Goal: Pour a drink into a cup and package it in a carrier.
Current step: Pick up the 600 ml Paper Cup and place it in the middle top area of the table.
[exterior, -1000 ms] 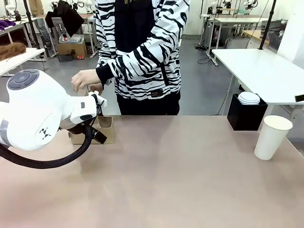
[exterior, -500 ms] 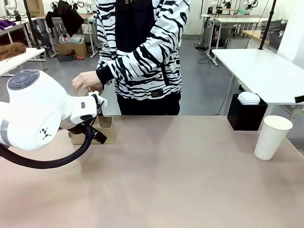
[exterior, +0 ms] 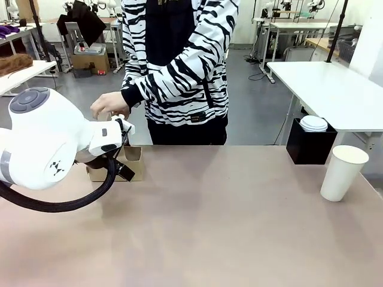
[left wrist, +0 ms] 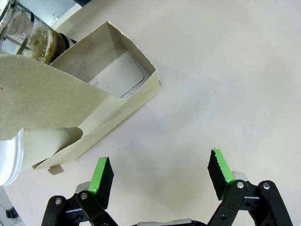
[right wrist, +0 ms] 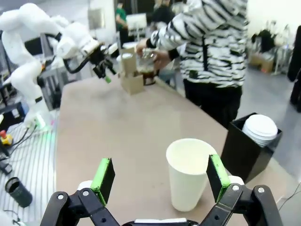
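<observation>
Now, lidded cup [left wrist: 41,140] inside carrier [left wrist: 117,112]

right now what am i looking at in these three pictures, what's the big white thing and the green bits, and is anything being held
This is a robot with two white arms at a table, facing a person. The front picture looks across the table from between the arms; the big white shape is the left arm. The other two come from cameras on the wrists, looking along each arm's two black fingers with green pads. The left fingers hang open over the table near the carrier, a brown cardboard box. The right fingers are open too, with a white cup standing ahead of them. Neither holds anything. The person's hand seems to hold a glass pot of dark drink next to the carrier.
</observation>
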